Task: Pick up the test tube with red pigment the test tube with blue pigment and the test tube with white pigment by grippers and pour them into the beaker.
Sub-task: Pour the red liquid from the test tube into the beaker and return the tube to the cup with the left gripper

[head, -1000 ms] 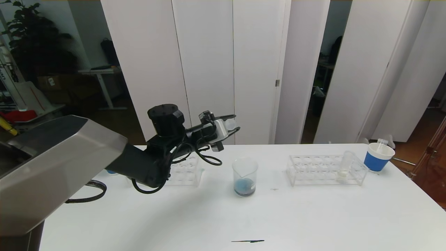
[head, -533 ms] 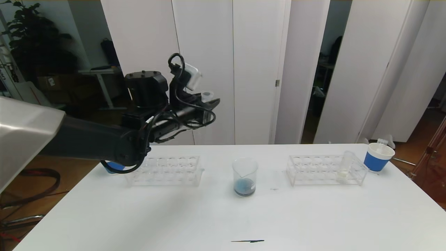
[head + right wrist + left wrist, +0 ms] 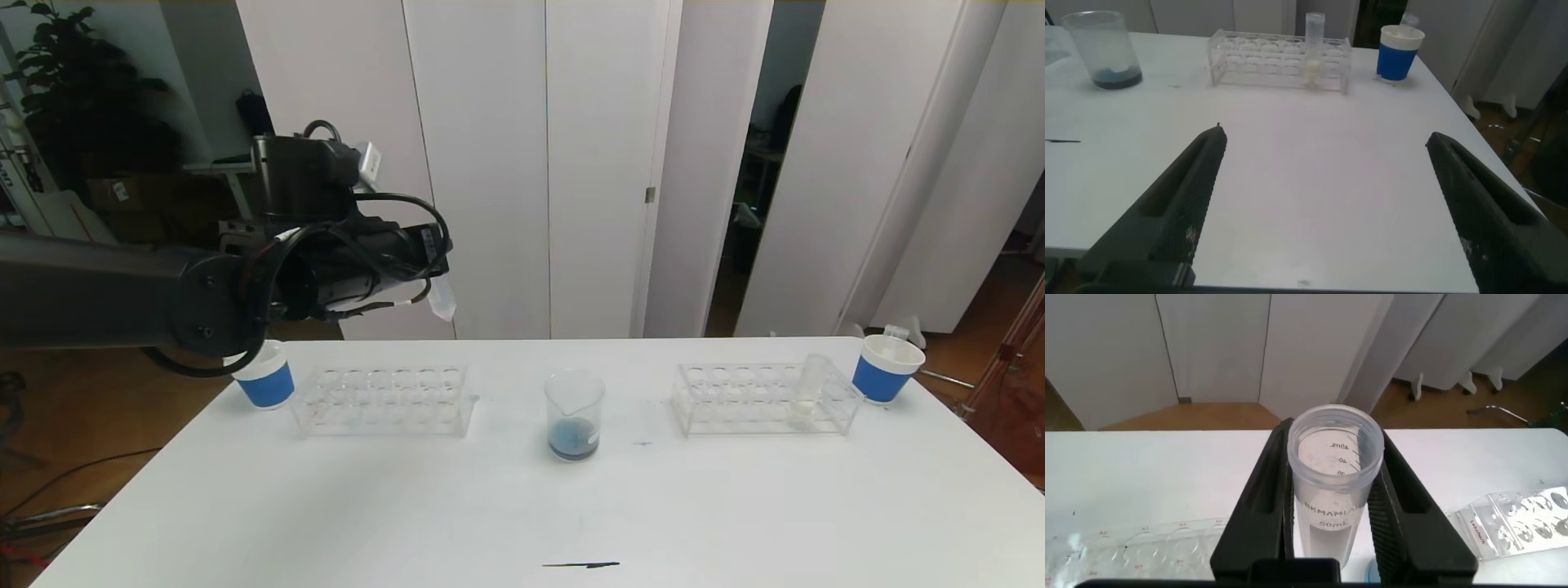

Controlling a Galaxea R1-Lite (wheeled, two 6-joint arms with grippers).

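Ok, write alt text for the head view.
The left gripper, raised above the table's left side, holds an emptied clear tube. On the white table stand a beaker with bluish liquid, two clear racks and two blue-banded cups.

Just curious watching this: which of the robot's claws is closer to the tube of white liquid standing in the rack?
Right. The right gripper hangs open over the table's near right side, facing the test tube with white pigment. The left gripper, clamping an empty tube, is raised far across the table.
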